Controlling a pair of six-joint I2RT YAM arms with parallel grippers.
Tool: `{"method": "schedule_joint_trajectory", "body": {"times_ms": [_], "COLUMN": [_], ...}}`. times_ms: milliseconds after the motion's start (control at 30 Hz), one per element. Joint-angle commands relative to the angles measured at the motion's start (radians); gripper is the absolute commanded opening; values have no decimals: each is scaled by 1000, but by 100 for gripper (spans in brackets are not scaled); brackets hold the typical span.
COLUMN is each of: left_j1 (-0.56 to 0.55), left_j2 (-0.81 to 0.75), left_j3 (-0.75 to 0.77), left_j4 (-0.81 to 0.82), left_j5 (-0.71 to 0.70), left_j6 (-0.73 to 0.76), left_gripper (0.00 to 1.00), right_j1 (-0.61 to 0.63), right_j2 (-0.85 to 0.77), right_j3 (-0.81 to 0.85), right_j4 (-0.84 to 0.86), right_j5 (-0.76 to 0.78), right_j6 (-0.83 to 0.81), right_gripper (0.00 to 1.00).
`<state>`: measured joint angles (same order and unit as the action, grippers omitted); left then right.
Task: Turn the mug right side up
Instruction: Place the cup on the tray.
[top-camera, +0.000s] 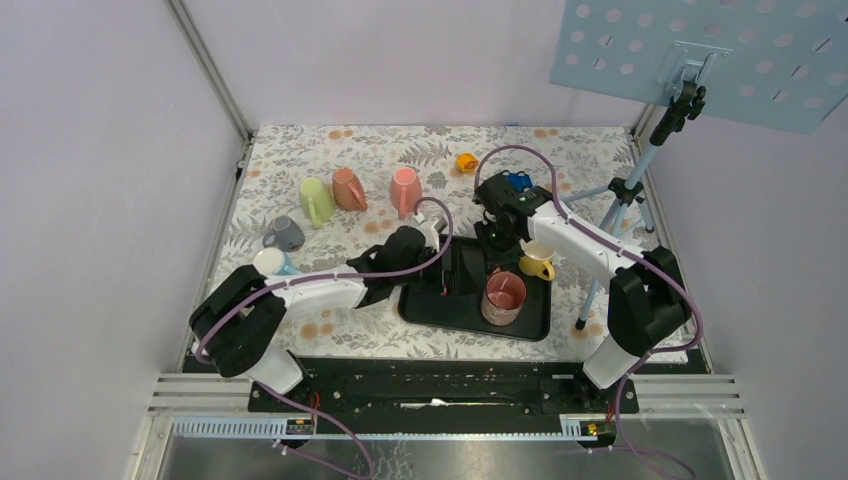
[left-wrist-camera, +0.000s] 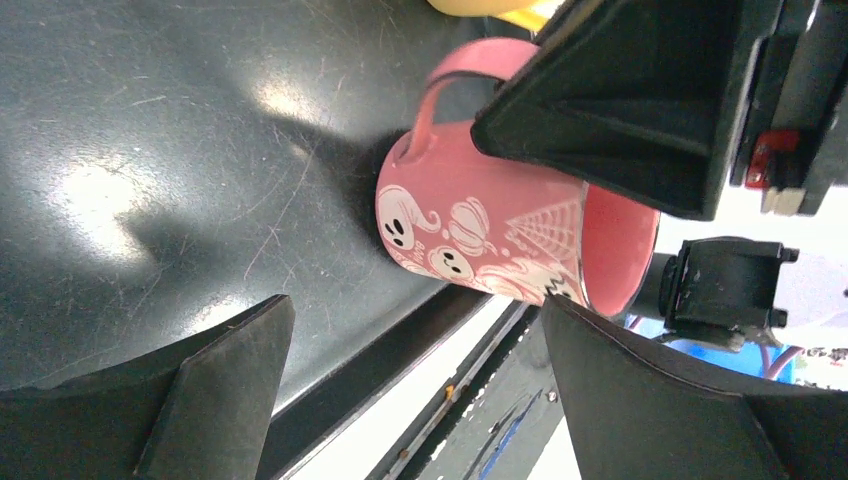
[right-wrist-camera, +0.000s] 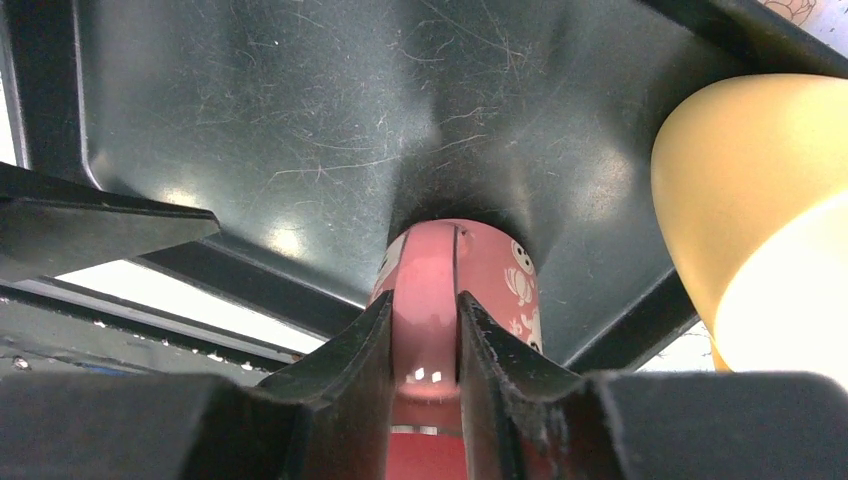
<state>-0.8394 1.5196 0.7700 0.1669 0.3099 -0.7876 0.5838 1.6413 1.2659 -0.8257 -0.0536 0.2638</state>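
Observation:
A pink mug with white ghost prints (top-camera: 503, 297) stands on the black tray (top-camera: 440, 305) with its opening up. My right gripper (top-camera: 497, 248) reaches down to its far side. In the right wrist view the right gripper (right-wrist-camera: 425, 300) is opening around the mug's handle (right-wrist-camera: 425, 265), with the mug body (right-wrist-camera: 510, 280) below. My left gripper (top-camera: 438, 268) is open and empty over the tray, just left of the mug. In the left wrist view the left gripper (left-wrist-camera: 415, 330) has wide-apart fingers, and the mug (left-wrist-camera: 480, 220) lies beyond them, partly covered by the right gripper.
A yellow mug (top-camera: 537, 260) (right-wrist-camera: 750, 200) stands on the tray's far right corner, close to the right gripper. Green (top-camera: 316, 200), salmon (top-camera: 348, 188), pink (top-camera: 405, 190), grey (top-camera: 284, 234) and other mugs lie on the floral cloth behind. A tripod (top-camera: 625, 190) stands at right.

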Motion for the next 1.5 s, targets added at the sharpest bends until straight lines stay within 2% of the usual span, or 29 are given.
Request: {"method": "schedule_joint_trajectory", "body": {"times_ms": [0, 100, 300, 567, 800, 867, 1067, 1167, 1400, 1467], "left_j1": [-20, -21, -27, -70, -138, -153, -159, -163, -178, -184], "left_j2": [-29, -45, -78, -43, 7, 12, 35, 64, 105, 127], "left_j3": [-43, -75, -109, -67, -56, -63, -122, -130, -177, -179], "left_j4": [137, 212, 232, 139, 218, 261, 470, 515, 663, 703], "left_j5": [10, 50, 53, -92, -106, -103, -41, -3, -23, -15], "left_j6": [68, 96, 171, 275, 403, 438, 539, 600, 728, 752], "left_gripper": [99, 99, 98, 98, 97, 97, 97, 97, 94, 90], "right_j1": [15, 16, 15, 18, 17, 18, 18, 18, 18, 19], "right_j2": [0, -4, -22, -81, -181, -209, -290, -327, -391, -403], "right_j3": [42, 44, 50, 107, 117, 111, 81, 72, 54, 47], "right_j4": [13, 15, 23, 17, 36, 46, 76, 93, 99, 100], "right_j5": [1, -2, 0, 32, 98, 113, 164, 175, 211, 215], "right_j6": [13, 15, 22, 36, 74, 90, 136, 149, 167, 172], "right_gripper": [36, 42, 49, 74, 89, 99, 100, 100, 100, 100]}}
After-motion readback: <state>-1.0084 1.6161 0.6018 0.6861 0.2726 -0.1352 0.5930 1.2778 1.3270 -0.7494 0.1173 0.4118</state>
